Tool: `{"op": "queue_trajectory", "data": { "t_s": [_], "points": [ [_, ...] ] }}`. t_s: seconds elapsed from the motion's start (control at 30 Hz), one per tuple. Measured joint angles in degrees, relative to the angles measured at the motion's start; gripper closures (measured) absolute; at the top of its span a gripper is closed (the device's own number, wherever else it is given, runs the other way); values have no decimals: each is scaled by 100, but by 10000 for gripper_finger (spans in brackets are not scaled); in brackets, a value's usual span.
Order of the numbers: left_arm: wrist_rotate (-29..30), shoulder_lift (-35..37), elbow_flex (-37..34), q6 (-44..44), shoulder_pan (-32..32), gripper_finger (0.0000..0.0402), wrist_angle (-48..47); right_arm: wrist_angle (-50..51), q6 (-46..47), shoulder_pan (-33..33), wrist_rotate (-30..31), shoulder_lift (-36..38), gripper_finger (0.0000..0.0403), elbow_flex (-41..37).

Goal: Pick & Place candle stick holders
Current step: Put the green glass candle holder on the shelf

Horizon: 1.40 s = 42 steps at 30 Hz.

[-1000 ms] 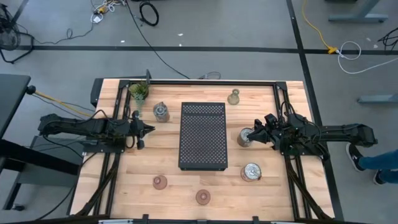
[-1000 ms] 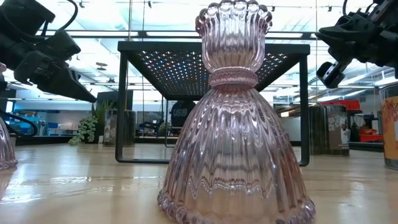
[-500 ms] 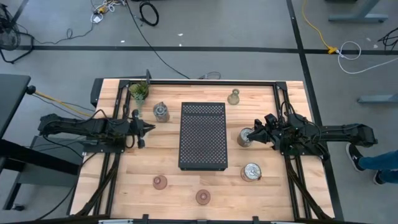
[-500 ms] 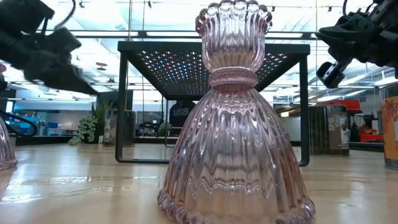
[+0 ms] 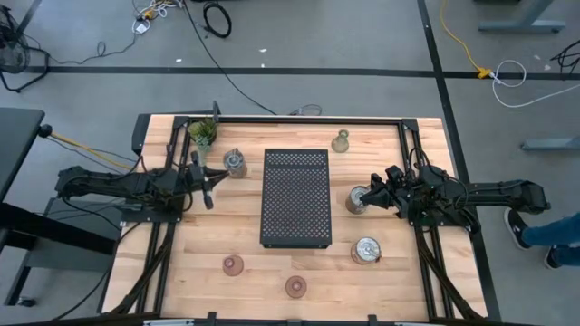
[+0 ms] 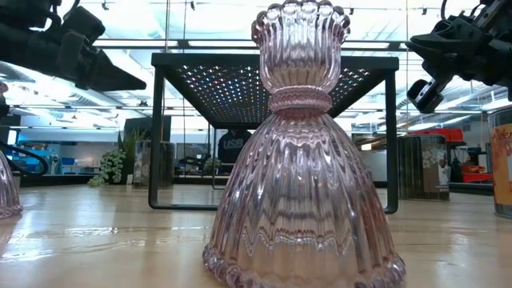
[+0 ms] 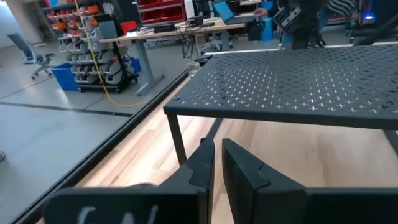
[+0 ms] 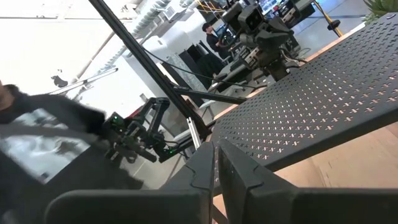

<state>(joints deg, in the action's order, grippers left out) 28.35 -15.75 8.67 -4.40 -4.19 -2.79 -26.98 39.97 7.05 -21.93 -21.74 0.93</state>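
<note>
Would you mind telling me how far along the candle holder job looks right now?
Nothing looks placed yet: all three holders stand on the table around the black tray, whose top is bare. Nothing is in hand. The left tool, shut and empty, points at the tin can beside it. The right tool, also shut, sits by another tin can. Still untouched: the green holder and both pink holders.

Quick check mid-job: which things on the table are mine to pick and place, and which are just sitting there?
Job items:
- two pinkish-brown holders
- pale green holder

Just sitting there:
- three tin cans
- potted plant
- black perforated tray
</note>
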Motion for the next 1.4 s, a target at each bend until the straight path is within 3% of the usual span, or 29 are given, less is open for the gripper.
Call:
{"op": "queue_trajectory", "data": {
  "t_s": [0.17, 0.4, 0.5, 0.63, 0.77, 0.87, 1.07, 1.13, 1.23, 1.33, 1.4],
  "points": [
    [147, 0, 0, -673, 20, 365, -15, 0, 0, -2, 1, 0, 378, 0],
    [143, 0, 0, -605, 20, 365, -1, -69, -51, -2, 179, 1, 378, 0],
    [136, -1, -7, -4, 20, 365, 235, -119, -52, -2, 700, 0, 378, 0],
    [200, 0, -7, 1668, 24, 365, 919, -192, 75, -4, 1360, 2, 378, 0],
    [482, 0, -7, 2753, 25, 365, 1592, -272, 416, 0, 2136, 2, 378, 0],
    [611, 0, -7, 3023, 26, 365, 1974, -187, 481, -1, 2705, 0, 378, 0],
    [615, 2, -7, 3046, 26, 365, 2220, -180, 1318, 0, 2900, -2, 378, 0],
    [614, 0, -7, 3033, 26, 365, 2225, -234, 1232, -2, 3045, -3, 378, 0],
    [615, 0, -7, 3031, 26, 365, 2225, -879, 1200, 47, 3872, -68, 378, 10],
    [546, 0, -7, 3092, 26, 365, 2242, -2005, 136, 91, 4149, -164, 378, 290],
    [491, 0, -7, 3200, 26, 365, 2247, -2212, -606, 122, 4135, -246, 378, 774]
  ]
}}
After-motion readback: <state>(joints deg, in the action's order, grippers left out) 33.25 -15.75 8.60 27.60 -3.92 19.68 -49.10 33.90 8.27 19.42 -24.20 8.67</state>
